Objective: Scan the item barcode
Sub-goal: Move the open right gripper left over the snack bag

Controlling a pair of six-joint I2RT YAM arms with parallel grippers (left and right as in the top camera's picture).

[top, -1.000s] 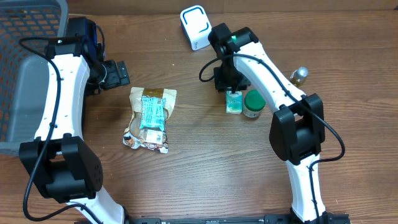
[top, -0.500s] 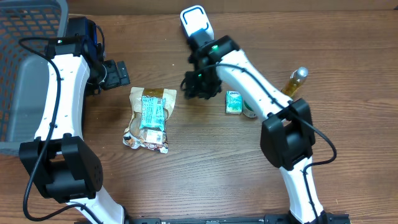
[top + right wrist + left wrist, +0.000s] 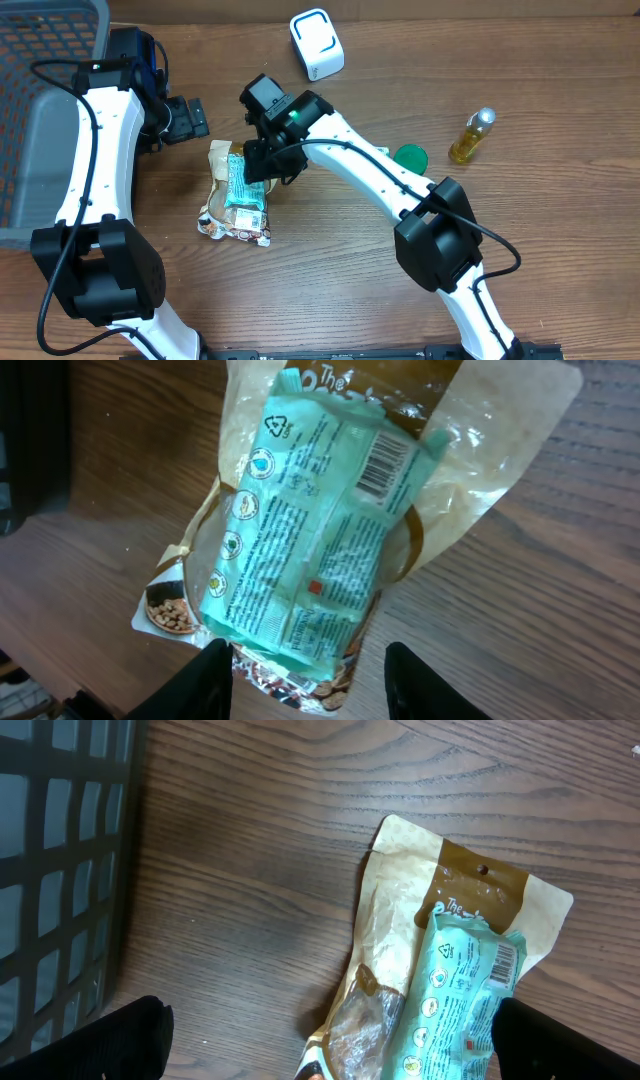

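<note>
You are looking at the teal packet [image 3: 245, 185], which is lying flat on the table [image 3: 330, 285], on top of a brown pouch [image 3: 235, 230], between the two arms. The right pincer [image 3: 308, 656] is hovering directly above this packet, so the packet is lying straight below it and not to one side. Its fingers are standing apart and are grasping nothing; from the wrist view I am judging that they are not touching the packet. The long axis of the packet is running from the far edge of the table towards the near edge, a little tilted, and in the right wrist view it is crossing the picture from upper right to lower left. The barcode [image 3: 385, 465] is facing up at the far end, the end that is pointing towards the scanner [image 3: 316, 44]. The left pincer [image 3: 190, 118] is waiting fully released just beside the pouch, on the side of the basket [image 3: 30, 130], so the right arm is the nearer one, and I am expecting that the coming grasp is depending on turning the fingers across the short side of the packet. Counting the things, you are seeing two teal packets, one brown pouch, one scanner, one green-lidded jar [image 3: 409, 157], one small bottle [image 3: 472, 135] and one basket.
</note>
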